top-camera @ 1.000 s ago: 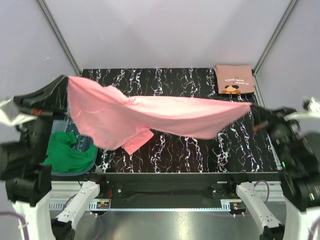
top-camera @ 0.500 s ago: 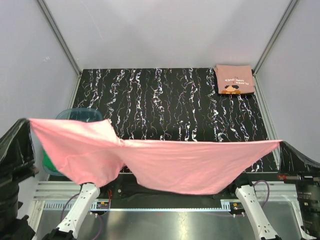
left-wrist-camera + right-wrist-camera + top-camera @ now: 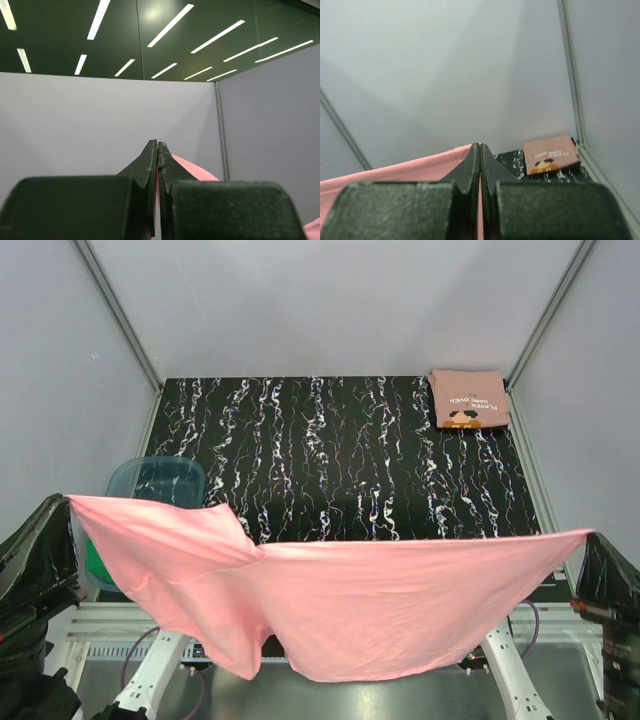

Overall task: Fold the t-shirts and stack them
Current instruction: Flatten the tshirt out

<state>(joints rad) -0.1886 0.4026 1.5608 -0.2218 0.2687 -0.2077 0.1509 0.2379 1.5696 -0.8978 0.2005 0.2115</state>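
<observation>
Pink t-shirt (image 3: 380, 610) hangs stretched in the air along the 6 o'clock edge of the table (image 3: 330, 440), clear of the surface and sagging in the middle. Left gripper (image 3: 157, 150): fingers pinched tight on the shirt's corner at 8 o'clock. Right gripper (image 3: 479, 150): fingers pinched tight on the opposite corner at 4 o'clock. Salmon t-shirt (image 3: 469, 399) lies folded, print up, at the table's 1 o'clock corner. Blue bin (image 3: 160, 480) sits at 9 o'clock, partly behind the pink cloth.
</observation>
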